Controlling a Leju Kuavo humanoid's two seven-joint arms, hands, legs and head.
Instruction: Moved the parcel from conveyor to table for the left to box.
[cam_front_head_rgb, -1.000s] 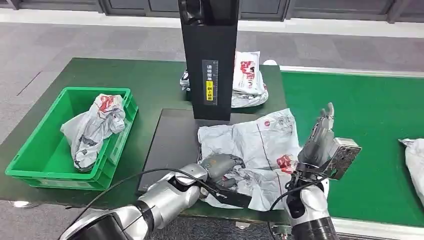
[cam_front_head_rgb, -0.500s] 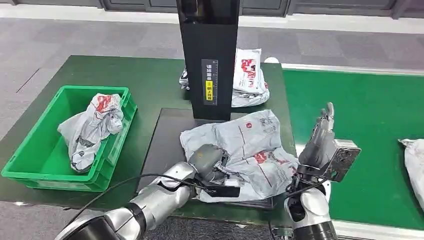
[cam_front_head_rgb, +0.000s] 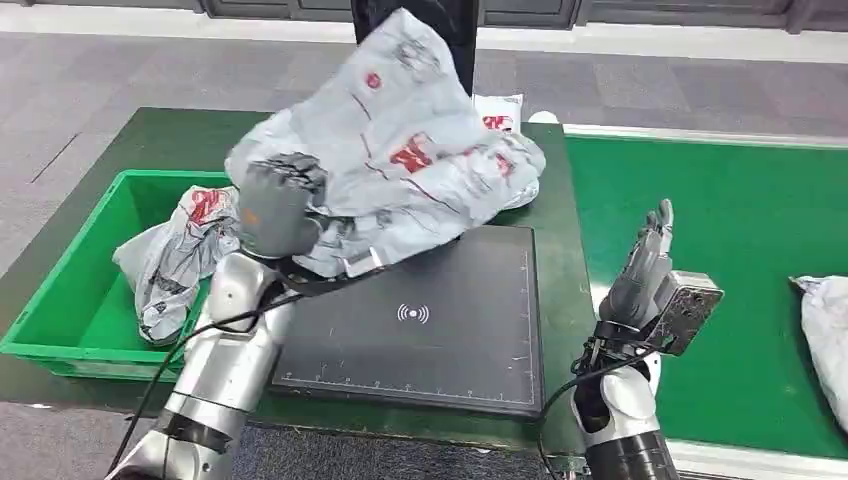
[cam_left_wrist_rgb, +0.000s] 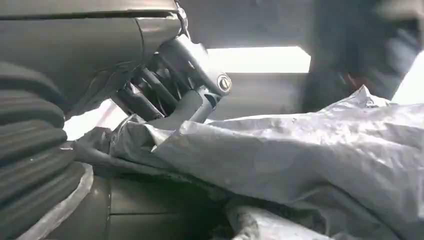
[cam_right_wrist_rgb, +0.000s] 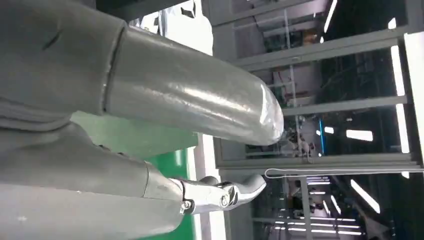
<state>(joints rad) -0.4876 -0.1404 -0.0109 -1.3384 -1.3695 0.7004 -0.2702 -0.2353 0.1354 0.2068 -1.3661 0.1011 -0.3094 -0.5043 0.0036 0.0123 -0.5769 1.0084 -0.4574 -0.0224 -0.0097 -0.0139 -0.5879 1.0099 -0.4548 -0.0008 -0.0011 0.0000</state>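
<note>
While the left hand (cam_front_head_rgb: 277, 205) gripped the crumpled grey plastic parcel (cam_front_head_rgb: 400, 165) aloft, the green plastic crate (cam_front_head_rgb: 60, 300) sat just leftward below (right hand (cam_front_head_rgb: 645, 270) idle, fingers spread).

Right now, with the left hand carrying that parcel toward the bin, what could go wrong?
1. The left hand grips the grey parcel by one bunched edge; most of the bag hangs free, so it may slip out.
2. The green crate already holds a parcel, so the new one may drape over the rim.
3. The loose bag swings close to the black post and the parcels behind it, and might snag or drag them.
</note>
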